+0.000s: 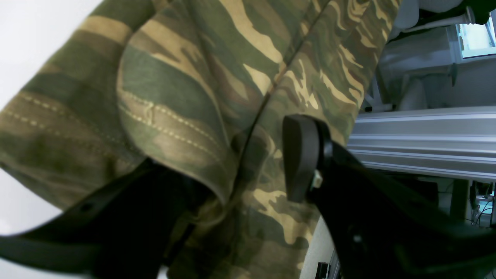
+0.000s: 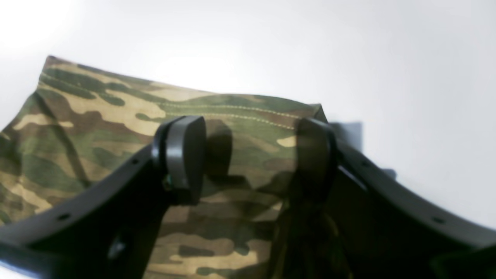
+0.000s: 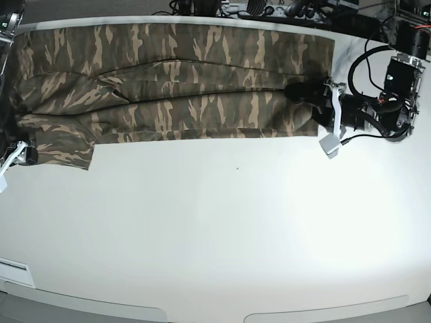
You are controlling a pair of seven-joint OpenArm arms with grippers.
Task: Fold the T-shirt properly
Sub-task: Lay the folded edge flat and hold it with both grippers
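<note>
The camouflage T-shirt [image 3: 175, 81] lies stretched in a long band across the far half of the white counter [image 3: 222, 229], from nine o'clock to about two o'clock, one long edge already doubled over. At nine o'clock the right pincer [image 2: 248, 155] straddles a hemmed corner with its jaws wide apart and nothing clamped between them; the cloth lies flat beneath. At three o'clock the left pincer [image 3: 322, 108] meets the opposite end, jaws likewise spread, a stitched hem draped loosely over one finger but not pinched. Posted at both ends, the arms seem placed to keep the cloth taut for the next fold.
</note>
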